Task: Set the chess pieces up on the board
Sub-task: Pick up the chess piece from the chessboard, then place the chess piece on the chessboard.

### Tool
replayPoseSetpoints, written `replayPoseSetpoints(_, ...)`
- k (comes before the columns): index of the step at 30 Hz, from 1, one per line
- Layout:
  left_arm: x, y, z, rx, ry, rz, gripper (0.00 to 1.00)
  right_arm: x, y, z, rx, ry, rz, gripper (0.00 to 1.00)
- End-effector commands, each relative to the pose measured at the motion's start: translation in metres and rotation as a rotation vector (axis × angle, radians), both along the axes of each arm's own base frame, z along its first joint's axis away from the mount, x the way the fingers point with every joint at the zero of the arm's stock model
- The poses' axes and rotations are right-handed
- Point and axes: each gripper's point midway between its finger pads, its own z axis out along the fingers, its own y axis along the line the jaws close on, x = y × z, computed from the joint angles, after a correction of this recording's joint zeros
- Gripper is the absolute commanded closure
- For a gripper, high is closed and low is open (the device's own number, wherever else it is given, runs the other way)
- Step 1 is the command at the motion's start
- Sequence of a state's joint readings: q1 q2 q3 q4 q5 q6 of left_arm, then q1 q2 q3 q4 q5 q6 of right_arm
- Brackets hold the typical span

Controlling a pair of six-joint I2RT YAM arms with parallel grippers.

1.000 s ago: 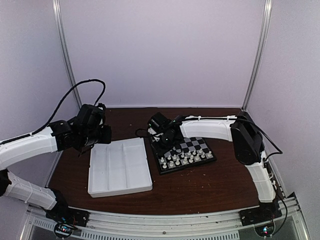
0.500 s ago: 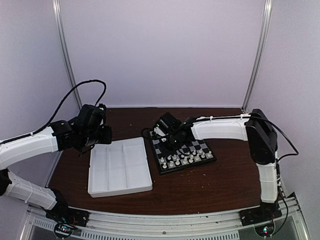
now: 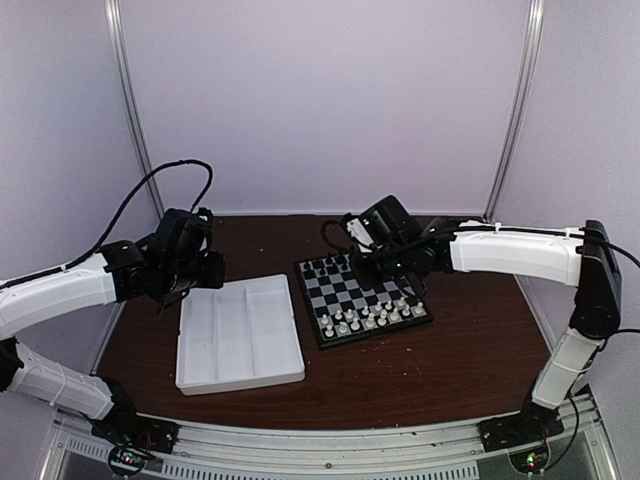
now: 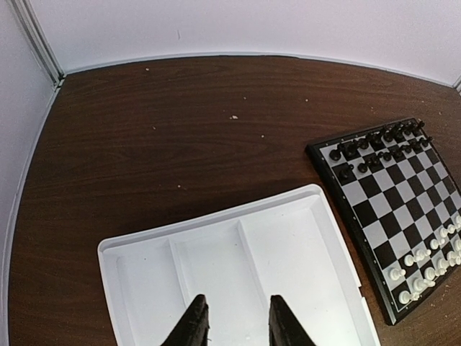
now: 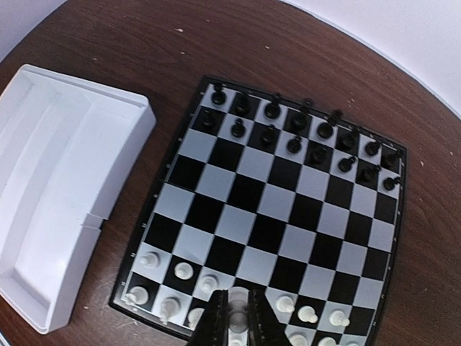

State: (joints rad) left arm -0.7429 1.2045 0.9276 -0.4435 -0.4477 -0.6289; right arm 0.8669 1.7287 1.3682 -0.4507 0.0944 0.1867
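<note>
Dark wooden worktop (image 3: 450, 360) carries a white tray (image 3: 240, 340) and, just right of it, the board (image 3: 355, 293). My left end effector (image 4: 238, 306) hangs over the tray, fingers spread, holding nothing. My right end effector (image 5: 232, 299) hovers above the board, pressed together. White chess pieces (image 3: 370, 318) fill its near rows, black chessmen (image 3: 335, 266) the far ones.

White compartmented plastic tray (image 3: 240, 335) flat on dark brown wooden table (image 3: 450, 365), left of centre. Tiny black plastic chessmen (image 5: 272, 109) upright in two rows, right of tray. Pale lilac walls (image 3: 320, 100) behind.
</note>
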Motion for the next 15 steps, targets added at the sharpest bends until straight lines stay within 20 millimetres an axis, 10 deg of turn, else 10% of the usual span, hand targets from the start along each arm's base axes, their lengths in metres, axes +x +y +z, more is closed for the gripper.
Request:
replayPoseSetpoints(1, 0.003, -0.003, 0.008, -0.048, -0.026, 0.004, 0.7, 0.015, -0.049, 0.0, -0.017, -0.011, -0.118, 0.9)
replayPoseSetpoints(15, 0.004, -0.005, 0.007, -0.05, -0.025, -0.003, 0.7, 0.032, -0.132, -0.058, -0.056, 0.152, -0.304, 0.91)
